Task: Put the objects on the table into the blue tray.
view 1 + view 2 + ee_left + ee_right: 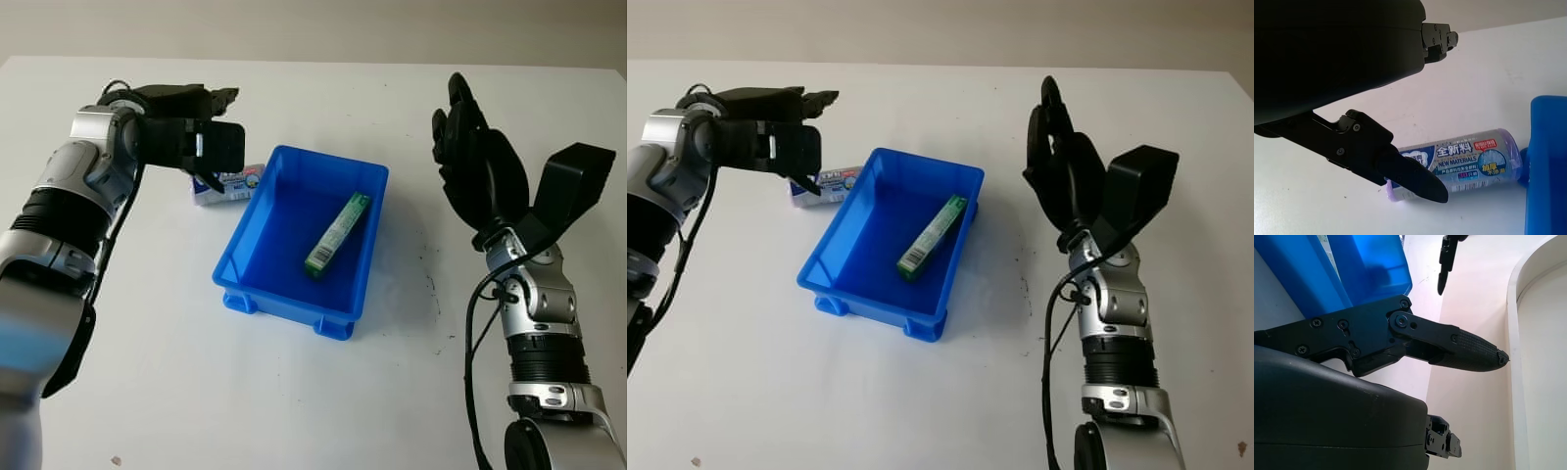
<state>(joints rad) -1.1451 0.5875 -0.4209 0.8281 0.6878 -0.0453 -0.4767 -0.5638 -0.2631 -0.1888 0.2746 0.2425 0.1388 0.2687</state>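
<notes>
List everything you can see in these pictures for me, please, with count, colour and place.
blue tray: one, blue, middle of the white table.
green box: one, green and white, long and narrow, lying inside the blue tray.
roll of bags: one, lilac with a blue and white printed label, lying on the table just outside the tray's far left corner.
table: one, white, under everything.
left hand: one, black, open, just over the roll of bags.
right hand: one, black, open, raised above the table to the right of the tray.
</notes>
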